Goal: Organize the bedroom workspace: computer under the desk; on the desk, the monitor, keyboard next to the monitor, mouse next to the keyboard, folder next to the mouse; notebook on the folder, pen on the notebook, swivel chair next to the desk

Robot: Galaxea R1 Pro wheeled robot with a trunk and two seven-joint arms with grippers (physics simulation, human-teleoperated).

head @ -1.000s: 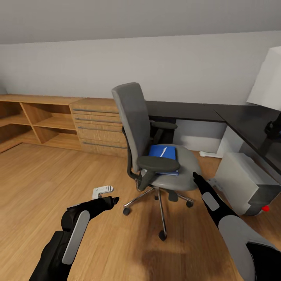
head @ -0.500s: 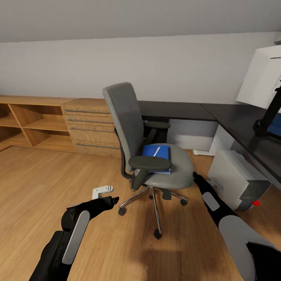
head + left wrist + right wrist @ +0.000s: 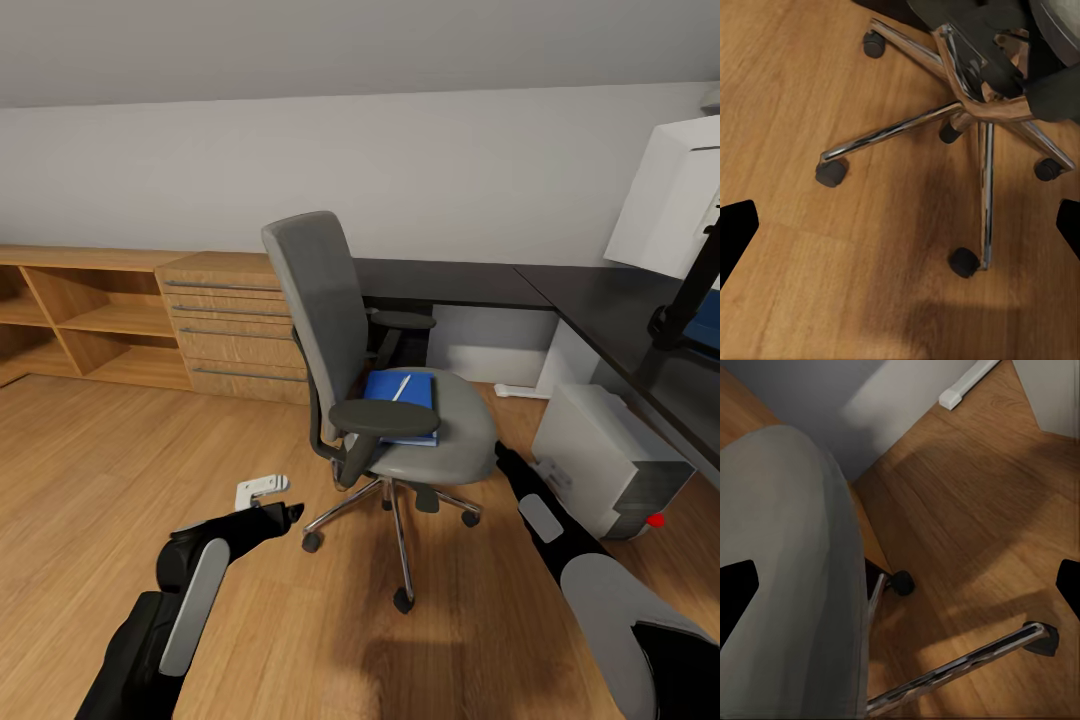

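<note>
While both arms hang low, the bright blue flat folder (image 3: 402,394) lies on the grey upholstered swivel chair (image 3: 385,390), ahead and left of the right claw (image 3: 503,458), the nearer one. Both claws, including the left claw (image 3: 290,513), seem spread. Count: one folder, one slim white pen (image 3: 401,386), one chair.

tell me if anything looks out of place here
A few things. The blue folder with a white pen on top lies on the chair seat, not the desk. The chair stands out in the room, away from the desk.
</note>
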